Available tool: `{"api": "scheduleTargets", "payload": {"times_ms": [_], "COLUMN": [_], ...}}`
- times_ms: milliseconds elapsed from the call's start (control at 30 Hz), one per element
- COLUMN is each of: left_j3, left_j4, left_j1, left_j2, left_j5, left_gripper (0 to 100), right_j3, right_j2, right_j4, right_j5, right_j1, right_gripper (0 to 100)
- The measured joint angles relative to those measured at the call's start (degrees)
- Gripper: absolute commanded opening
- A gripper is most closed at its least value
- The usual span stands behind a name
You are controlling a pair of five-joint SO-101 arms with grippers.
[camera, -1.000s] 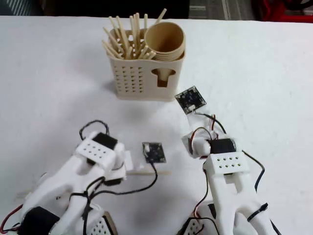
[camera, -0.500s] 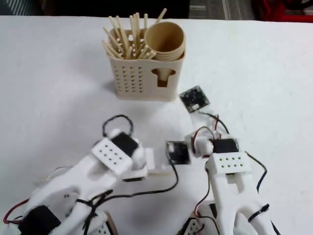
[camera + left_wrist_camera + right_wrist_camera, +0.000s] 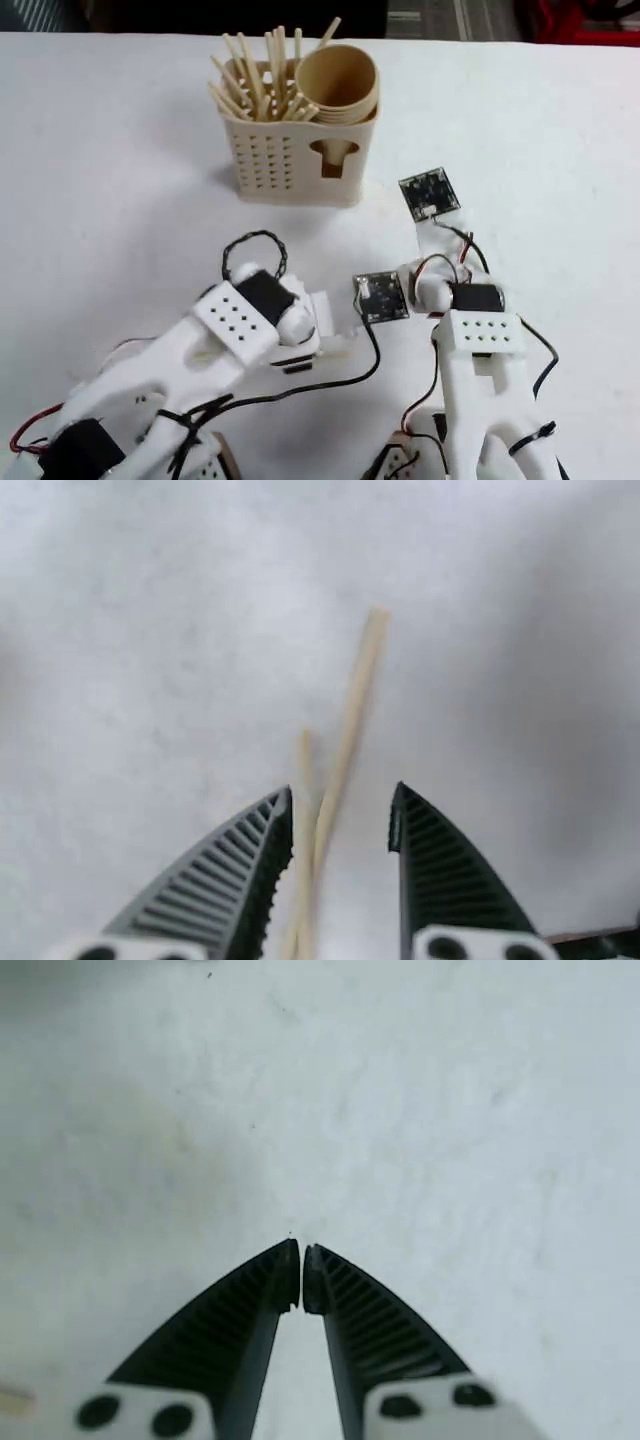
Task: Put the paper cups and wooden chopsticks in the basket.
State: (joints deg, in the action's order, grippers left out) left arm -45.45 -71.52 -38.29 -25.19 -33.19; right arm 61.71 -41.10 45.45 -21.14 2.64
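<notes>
While the left pincer points down at the white bench, its two grey jaws stand apart. Two loose chopsticks lie on the bench in the gap between them. One stick reaches up toward the middle of the frame. The other is shorter and sits close beside it. I cannot tell if a jaw touches them. The right pincer is closed tight, tip against tip, over the bench. From high up, the basket stands in the upper middle of the frame. Paper cups sit stacked in its right part. More chopsticks stand in its left part. Both arms are low in the frame, well apart from the basket.
</notes>
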Motion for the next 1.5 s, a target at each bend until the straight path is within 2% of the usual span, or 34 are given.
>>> {"api": "scheduleTargets", "payload": {"times_ms": [267, 533, 600, 733, 1000, 1300, 1500], "left_j3": [0.0, -0.7, -2.5, -7.0, -15.4, -16.1, -15.8], "left_j4": [-2.5, -4.0, -4.0, -2.9, 5.8, 9.4, 9.7], "left_j1": [0.3, 13.7, 15.1, 15.5, 14.3, 14.3, 14.3], "left_j2": [0.0, 0.0, 0.0, 0.0, 0.0, 0.1, 5.0], "left_j5": [0.9, -7.5, -8.9, -9.8, -9.8, -7.8, -7.5], "left_gripper": [19, 20, 20, 20, 23, 23, 15], "right_j3": [0.0, 0.0, 0.0, 0.0, 0.0, 0.0, 0.0], "right_j2": [0.0, 0.0, 0.0, 0.0, 0.0, 0.0, 0.0], "right_j4": [-0.1, -0.1, -0.1, -0.1, -0.1, -0.1, -0.1], "right_j5": [0.0, 0.0, 0.0, 0.0, 0.0, 0.0, 0.0], "right_j1": [-1.1, -1.1, -1.1, -1.1, -1.1, -1.1, -1.1], "right_gripper": [2.5, 2.5, 2.5, 2.5, 2.5, 2.5, 2.5]}}
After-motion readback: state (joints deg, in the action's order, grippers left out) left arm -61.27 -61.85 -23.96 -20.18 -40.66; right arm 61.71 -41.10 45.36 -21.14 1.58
